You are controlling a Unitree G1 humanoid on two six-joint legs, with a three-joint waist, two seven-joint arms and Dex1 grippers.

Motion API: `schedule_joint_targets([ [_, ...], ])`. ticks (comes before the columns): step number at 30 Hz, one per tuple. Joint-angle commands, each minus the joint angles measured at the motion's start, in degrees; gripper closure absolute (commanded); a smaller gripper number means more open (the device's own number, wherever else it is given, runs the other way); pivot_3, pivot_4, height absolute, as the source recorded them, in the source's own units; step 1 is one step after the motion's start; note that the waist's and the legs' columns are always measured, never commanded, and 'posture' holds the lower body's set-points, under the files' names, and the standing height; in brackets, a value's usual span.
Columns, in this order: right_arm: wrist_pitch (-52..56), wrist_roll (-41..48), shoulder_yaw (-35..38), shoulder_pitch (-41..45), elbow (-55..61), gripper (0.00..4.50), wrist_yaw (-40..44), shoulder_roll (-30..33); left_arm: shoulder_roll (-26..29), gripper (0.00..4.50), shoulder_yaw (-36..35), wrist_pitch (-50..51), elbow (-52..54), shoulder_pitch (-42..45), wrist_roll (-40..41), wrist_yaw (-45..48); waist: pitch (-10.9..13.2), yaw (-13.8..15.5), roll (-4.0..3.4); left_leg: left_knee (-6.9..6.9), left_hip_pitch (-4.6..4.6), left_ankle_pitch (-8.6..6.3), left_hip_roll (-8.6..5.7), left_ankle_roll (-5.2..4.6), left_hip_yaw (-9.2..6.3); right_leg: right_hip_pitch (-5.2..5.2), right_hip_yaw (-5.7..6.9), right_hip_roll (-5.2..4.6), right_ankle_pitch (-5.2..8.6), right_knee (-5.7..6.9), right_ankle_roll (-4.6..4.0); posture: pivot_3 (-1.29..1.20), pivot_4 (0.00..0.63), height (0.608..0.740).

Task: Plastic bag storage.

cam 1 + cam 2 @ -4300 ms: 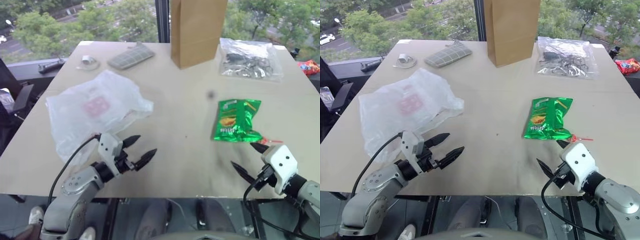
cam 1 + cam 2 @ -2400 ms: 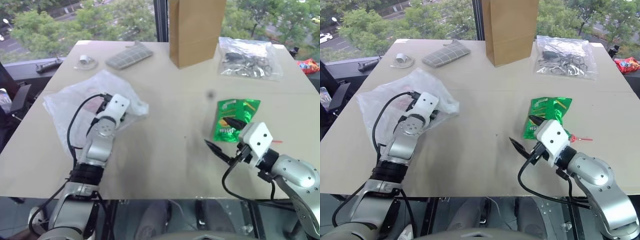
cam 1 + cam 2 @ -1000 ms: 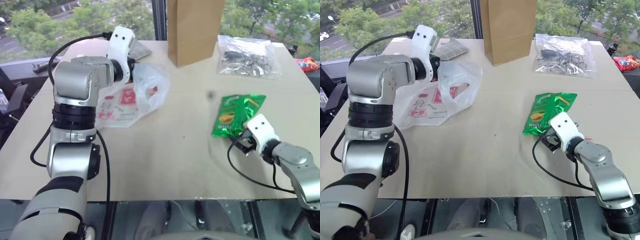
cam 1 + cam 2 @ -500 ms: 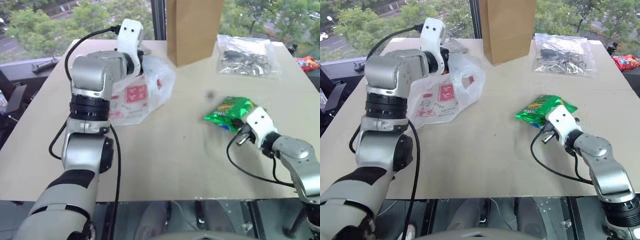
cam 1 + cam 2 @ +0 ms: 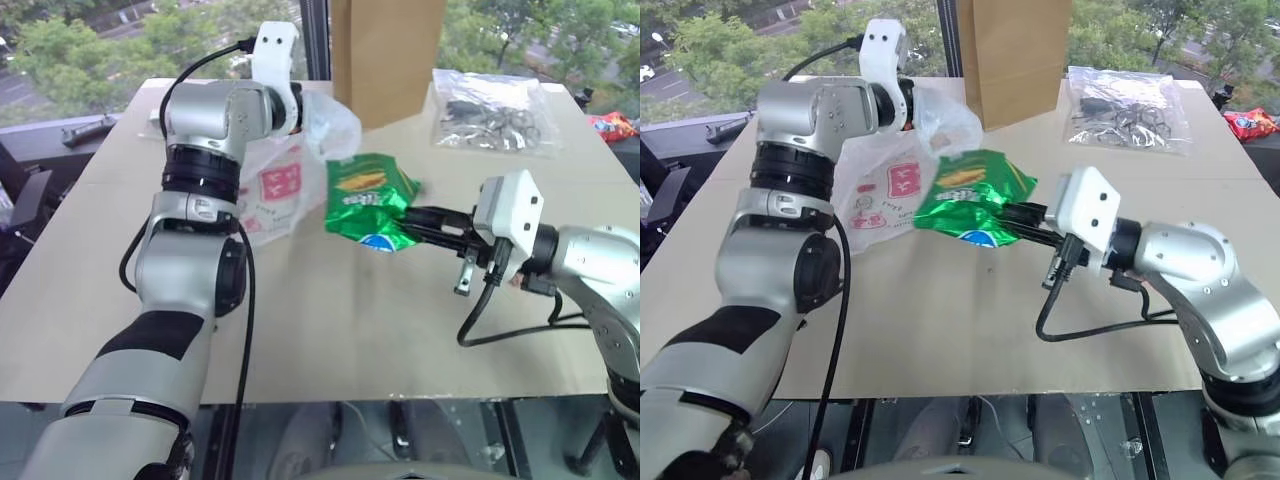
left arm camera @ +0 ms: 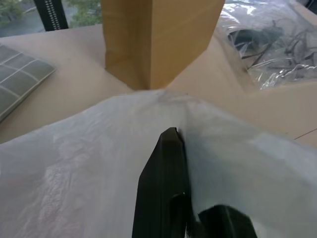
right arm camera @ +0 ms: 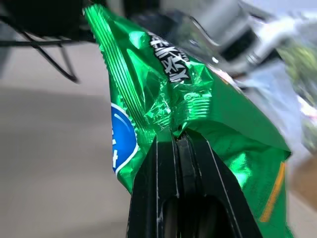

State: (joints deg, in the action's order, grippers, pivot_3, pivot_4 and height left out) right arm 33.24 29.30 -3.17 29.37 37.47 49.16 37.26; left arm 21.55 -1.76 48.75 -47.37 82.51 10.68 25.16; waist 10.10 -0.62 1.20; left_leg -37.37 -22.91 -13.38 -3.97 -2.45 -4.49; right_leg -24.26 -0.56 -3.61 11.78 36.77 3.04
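Left end effector [image 6: 171, 144] is clamped shut on a fold of the plastic bag [image 5: 285, 180], holding it raised over the far-left part of the surface [image 5: 330, 330], its lower part hanging down to the top. Right end effector [image 7: 178, 136] is pinched tight on one edge of the green snack packet [image 5: 368, 200], which hangs in the air just beside the bag, nearer the middle of the surface.

Looks like the step is loading the packet into the bag. To do it well:
- the mouth has to be spread; a single pinch on one fold probably leaves it collapsed
- lead with the packet's free end, pointed at the opening, not at the bag wall
- keep the bag hand steady, since thin film will swing if bumped
- release only once the packet is well inside

Hard to read:
- where the bag mouth is and whether it is open at all
- the left arm covers much of the bag in the head views
- whether packet and bag are touching; can't tell
- the brown paper bag [image 5: 388, 55] at the far edge is cut off at the top
- contents of the clear bag [image 5: 495, 110] at the far-right corner are just a dark tangle
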Motion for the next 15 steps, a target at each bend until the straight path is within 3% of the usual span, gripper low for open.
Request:
schedule_joint_targets([
  [1, -2.89, 0.07, -3.02, 2.88, -1.73, 4.46, 5.08, 0.94, -0.42, 4.50, 0.40, -3.32, -3.62, 4.16, -0.89, 2.94, 0.00, 0.03, 0.00, 0.00, -0.01, -0.01, -0.02, -0.01, 0.00, -0.01, 0.00, -0.01, 0.00, 0.00, 0.00, 0.00, 0.150, 0.740],
  [9, -8.65, -4.19, -6.35, -1.92, -3.04, 4.46, 9.89, 4.47, -0.07, 4.50, 3.27, -9.35, -8.33, 6.40, -4.79, 8.67, 0.02, 0.06, 0.03, -0.41, -1.00, -0.02, -0.08, -0.04, 0.01, -0.98, -0.04, -0.07, -0.01, 0.32, -0.01, 0.00, 0.150, 0.740],
  [15, -11.03, -7.89, -6.53, -7.21, -3.69, 4.46, 7.51, 4.47, 7.31, 4.50, 13.81, -24.17, 4.24, -6.00, -11.33, 25.45, -0.01, -0.44, -0.01, -0.37, -0.86, -0.02, -0.02, -0.04, 0.24, -1.01, -0.33, -0.16, -0.01, 0.44, -0.01, 0.00, 0.150, 0.740],
])
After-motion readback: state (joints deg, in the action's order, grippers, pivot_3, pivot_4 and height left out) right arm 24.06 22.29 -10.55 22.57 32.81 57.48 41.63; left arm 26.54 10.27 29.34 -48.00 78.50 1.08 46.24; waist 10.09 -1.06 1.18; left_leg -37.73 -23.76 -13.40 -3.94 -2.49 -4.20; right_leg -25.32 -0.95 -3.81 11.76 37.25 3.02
